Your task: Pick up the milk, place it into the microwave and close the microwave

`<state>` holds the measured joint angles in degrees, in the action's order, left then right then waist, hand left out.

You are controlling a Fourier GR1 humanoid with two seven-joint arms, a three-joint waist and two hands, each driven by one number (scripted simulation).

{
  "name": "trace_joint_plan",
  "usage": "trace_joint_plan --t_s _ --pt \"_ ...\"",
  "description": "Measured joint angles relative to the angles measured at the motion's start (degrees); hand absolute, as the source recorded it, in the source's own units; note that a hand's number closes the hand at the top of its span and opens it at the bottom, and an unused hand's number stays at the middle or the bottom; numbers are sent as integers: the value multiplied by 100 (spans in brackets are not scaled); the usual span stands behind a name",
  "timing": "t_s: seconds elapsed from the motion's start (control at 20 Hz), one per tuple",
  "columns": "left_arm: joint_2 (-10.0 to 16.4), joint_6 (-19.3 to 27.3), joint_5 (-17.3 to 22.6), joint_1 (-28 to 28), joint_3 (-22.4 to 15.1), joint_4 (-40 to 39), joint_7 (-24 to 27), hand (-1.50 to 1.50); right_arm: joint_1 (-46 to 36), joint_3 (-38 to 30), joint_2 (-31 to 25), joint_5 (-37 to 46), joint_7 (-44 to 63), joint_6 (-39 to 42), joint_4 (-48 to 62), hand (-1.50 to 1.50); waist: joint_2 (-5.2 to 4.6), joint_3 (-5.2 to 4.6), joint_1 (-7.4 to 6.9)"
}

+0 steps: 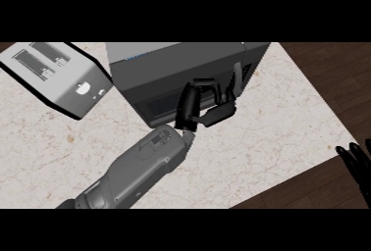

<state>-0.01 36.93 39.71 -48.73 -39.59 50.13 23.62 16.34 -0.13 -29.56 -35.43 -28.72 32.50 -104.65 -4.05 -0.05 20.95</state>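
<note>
The step in hand looks like closing the microwave (181, 59). Push flat on the door (156, 95) near its handle (236, 78) until it sits flush. The left hand (199, 105), at frame centre, is partly curled, its bent fingers against the door and holding nothing. The milk is out of sight, presumably inside. The right hand (357, 161) rests open at the right edge.

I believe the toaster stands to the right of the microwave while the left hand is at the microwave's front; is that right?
Not quite: in the head view the toaster stands to the left of the microwave. The left hand is indeed at the microwave's front.
</note>
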Motion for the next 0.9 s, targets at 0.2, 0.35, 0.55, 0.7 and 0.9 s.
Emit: trace_joint_plan --t_s 0.2,0.35,0.55,0.7,0.9 --pt "1 33 77 -6 -7 -10 129 150 46 -13 -39 -157 54 47 -86 -150 -17 6 32" --pt "0 44 152 -19 -15 -23 182 150 102 -1 -55 -299 102 92 -133 -150 -21 11 43" --pt "1 92 220 -25 -30 -36 287 150 149 -13 -105 -438 166 141 -193 -150 -31 14 62" --pt "0 85 262 -53 -54 -78 350 150 178 -60 -185 -540 220 182 -262 -150 -35 10 80" --pt "0 93 323 -71 -73 -121 423 150 237 -98 -282 -651 293 246 -350 -150 -31 10 96"
